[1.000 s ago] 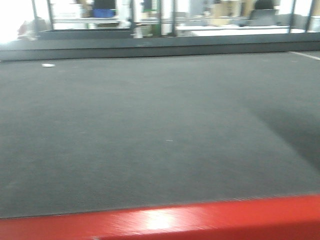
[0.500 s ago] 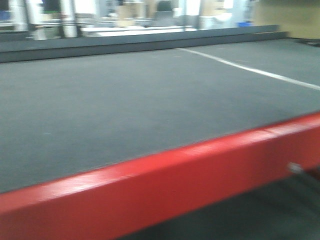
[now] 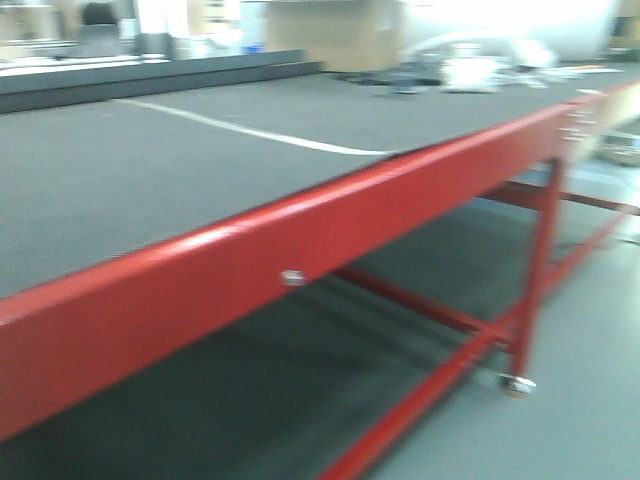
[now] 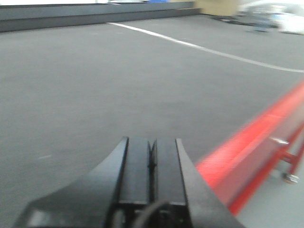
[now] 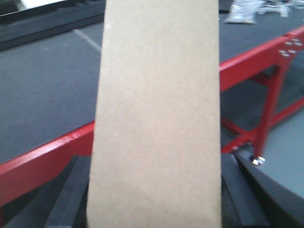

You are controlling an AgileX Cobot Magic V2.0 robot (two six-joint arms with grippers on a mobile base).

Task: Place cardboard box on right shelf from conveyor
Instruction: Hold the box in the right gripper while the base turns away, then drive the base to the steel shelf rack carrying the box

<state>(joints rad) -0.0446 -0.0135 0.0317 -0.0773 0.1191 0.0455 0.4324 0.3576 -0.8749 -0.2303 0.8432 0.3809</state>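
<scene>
The tan cardboard box fills the middle of the right wrist view, standing upright between the dark fingers of my right gripper, which is shut on its sides. Behind it runs the conveyor, a dark grey belt with a red frame. In the left wrist view my left gripper is shut with nothing in it, hovering over the conveyor belt near its red edge. The front view shows the conveyor frame running diagonally. The right shelf is out of view.
A white line crosses the belt. The conveyor's red leg ends in a caster on the grey floor at the right. Blurred boxes and clutter stand beyond the belt's far edge.
The front view has swung to the right: the red frame, level along the bottom a second ago, now runs diagonally, and the conveyor's legs and the floor have come into view.
</scene>
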